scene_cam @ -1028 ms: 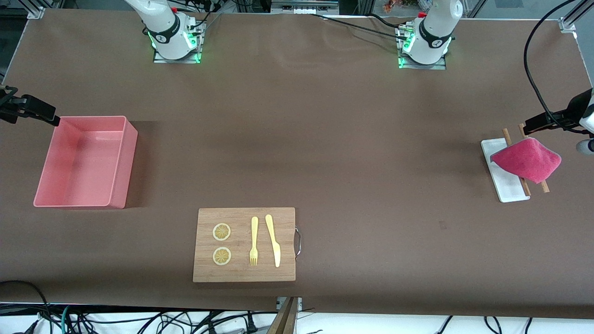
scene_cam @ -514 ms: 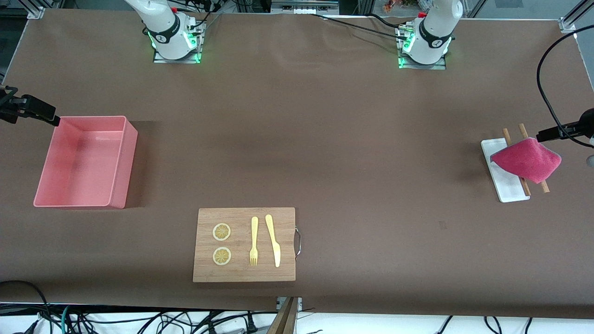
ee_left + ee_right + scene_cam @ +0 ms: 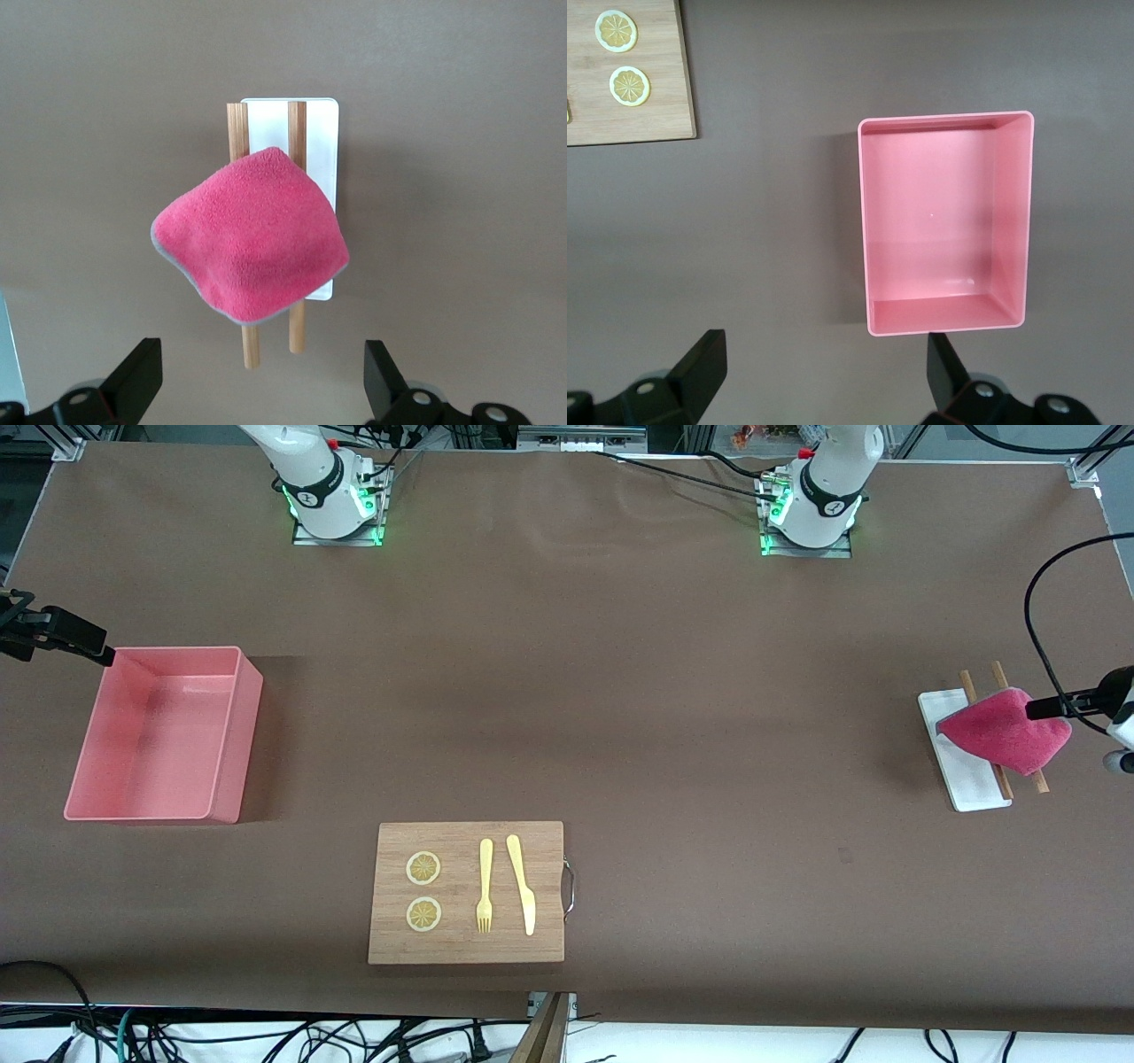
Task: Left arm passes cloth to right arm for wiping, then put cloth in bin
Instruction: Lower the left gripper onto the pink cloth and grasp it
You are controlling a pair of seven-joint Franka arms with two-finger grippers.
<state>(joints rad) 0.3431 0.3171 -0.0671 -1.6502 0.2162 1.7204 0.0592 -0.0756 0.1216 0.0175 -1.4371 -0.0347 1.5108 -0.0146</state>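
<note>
Cloth draped over two wooden sticks on small white tray, at left arm's end of surface; puffed up in the middle, edges hanging free, one corner past the tray. Left hand up over surface just beside the cloth, fingers spread wide, nothing held. Right hand hanging beside bin at right arm's end, fingers spread, empty, waiting. Bin empty. Cutting board with lemon slices, fork, knife nearer the front camera, well apart from both.

Cloth looks soft, light, fleecy, likely limp once lifted and no risk of breaking; not slippery. Best hold probably the raised middle hump, pinching a fold from above so fingers stay off sticks and tray. Edge grab would likely leave more hanging for the handover, but might drag the sticks. Pickup not yet done.
</note>
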